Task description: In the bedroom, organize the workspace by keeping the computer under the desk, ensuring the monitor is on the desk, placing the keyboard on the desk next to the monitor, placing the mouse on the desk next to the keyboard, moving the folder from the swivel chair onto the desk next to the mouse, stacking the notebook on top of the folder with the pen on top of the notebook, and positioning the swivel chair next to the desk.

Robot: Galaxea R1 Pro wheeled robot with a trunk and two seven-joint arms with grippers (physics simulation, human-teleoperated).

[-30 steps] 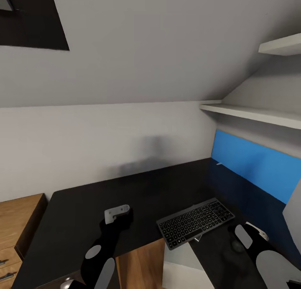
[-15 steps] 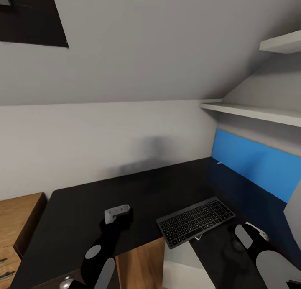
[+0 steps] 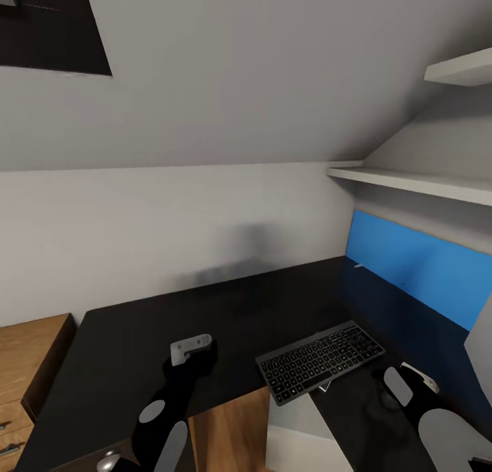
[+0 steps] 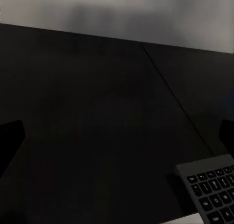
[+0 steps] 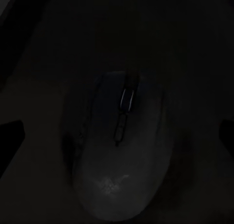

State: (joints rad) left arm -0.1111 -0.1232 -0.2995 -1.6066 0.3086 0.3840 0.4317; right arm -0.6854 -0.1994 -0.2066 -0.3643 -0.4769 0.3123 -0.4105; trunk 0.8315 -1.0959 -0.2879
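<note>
Right gripper hangs straight over the mouse, fingers spread wide at either side of my wrist view, holding nothing. That mouse lies on the desk, near the keyboard, whose corner overhangs the desk's inner edge. I judge the mouse light, hard and slick; I'd pinch its flanks behind the wheel. Left gripper hovers wide and unloaded over bare desktop. A blue panel stands beyond; nothing blocks me
</note>
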